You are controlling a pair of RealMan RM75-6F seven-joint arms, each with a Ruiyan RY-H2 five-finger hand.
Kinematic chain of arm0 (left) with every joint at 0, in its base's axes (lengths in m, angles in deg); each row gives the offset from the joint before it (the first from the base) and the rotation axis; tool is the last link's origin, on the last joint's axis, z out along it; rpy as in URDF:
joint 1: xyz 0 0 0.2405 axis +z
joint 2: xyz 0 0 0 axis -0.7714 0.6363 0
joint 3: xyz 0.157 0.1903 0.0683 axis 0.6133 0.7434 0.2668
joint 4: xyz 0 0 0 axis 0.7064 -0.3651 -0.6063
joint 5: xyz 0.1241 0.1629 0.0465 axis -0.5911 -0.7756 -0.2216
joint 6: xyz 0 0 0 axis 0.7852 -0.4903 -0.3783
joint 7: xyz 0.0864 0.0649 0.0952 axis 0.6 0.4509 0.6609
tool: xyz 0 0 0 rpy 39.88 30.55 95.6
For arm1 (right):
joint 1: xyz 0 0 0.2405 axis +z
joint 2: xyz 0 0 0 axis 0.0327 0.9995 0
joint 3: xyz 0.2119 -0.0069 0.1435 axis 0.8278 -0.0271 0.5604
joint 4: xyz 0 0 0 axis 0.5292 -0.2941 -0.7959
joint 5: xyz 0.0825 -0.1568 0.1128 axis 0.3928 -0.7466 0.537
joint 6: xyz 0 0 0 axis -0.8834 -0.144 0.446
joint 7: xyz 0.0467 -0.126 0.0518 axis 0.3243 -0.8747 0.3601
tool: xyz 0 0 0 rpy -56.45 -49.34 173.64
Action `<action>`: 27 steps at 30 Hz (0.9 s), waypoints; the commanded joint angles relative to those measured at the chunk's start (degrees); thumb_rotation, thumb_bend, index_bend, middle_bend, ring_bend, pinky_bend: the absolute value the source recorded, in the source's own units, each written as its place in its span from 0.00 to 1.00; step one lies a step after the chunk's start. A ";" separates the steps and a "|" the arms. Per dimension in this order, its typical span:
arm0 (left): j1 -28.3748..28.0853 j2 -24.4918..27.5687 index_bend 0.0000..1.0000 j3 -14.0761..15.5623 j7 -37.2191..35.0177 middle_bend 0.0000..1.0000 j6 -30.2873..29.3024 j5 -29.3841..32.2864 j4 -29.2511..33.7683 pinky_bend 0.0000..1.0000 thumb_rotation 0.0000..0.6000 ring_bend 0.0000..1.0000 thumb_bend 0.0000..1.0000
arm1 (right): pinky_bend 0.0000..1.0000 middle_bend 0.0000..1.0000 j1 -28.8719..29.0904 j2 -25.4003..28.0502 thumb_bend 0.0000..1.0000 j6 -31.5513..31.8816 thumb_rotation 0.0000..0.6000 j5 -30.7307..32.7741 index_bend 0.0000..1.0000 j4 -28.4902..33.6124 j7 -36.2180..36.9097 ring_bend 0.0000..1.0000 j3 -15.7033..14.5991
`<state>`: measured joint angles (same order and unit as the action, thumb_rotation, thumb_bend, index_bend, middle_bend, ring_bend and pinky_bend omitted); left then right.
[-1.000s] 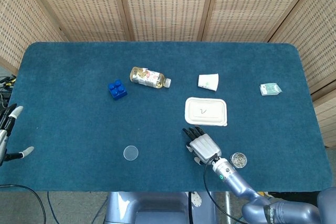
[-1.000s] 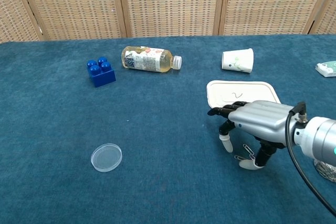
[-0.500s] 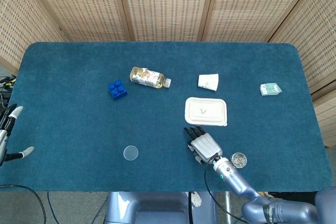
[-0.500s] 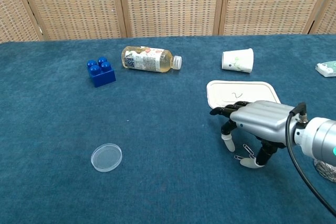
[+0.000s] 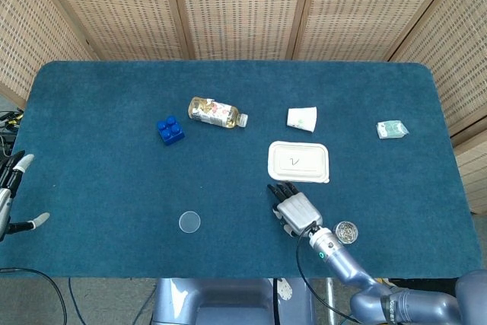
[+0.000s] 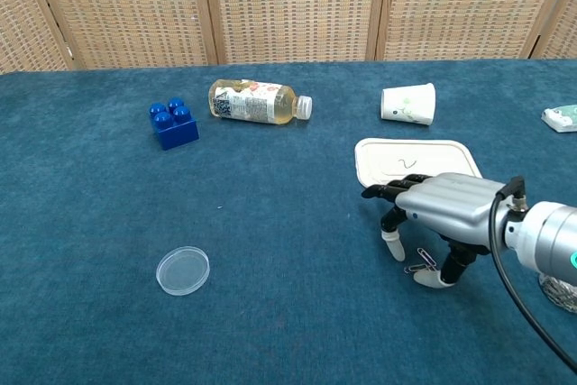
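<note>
My right hand (image 6: 451, 209) hovers palm-down at the near right of the blue table, just in front of a white lidded box (image 6: 413, 159). Its fingers curl down and their tips meet the cloth. A few paper clips (image 6: 422, 261) lie on the cloth between a fingertip and the thumb, not lifted. In the head view the same right hand (image 5: 295, 209) hides the clips. My left hand (image 5: 11, 195) stays off the table's left edge with its fingers spread, holding nothing.
A small round tin of clips (image 5: 346, 231) sits right of the right hand. A paper cup (image 6: 408, 103) lies on its side, as does a drink bottle (image 6: 257, 101). A blue brick (image 6: 173, 123), a clear round lid (image 6: 183, 270) and a green packet (image 5: 392, 129) lie about.
My right hand has crept slightly to the right and lower over the paper clips. The left hand has not moved.
</note>
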<state>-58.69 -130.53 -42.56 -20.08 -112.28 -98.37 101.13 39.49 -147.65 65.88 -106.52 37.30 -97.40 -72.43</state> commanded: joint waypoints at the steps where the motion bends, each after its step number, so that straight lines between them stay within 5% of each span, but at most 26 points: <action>1: 0.02 0.00 0.00 0.01 -0.03 0.00 -0.04 -0.04 -0.01 0.00 1.00 0.00 0.00 | 0.01 0.01 0.08 -0.23 0.29 -0.07 1.00 0.17 0.50 -0.28 -0.22 0.00 -0.11; 27: -0.09 0.18 0.00 -0.10 -0.47 0.00 0.14 0.13 -0.03 0.00 1.00 0.00 0.00 | 0.01 0.02 0.08 -0.95 0.41 -0.35 1.00 0.27 0.57 -2.90 0.55 0.00 -1.19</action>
<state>-58.77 -130.34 -42.66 -20.55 -112.14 -98.25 101.10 39.58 -148.59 65.52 -106.21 34.43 -96.88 -73.61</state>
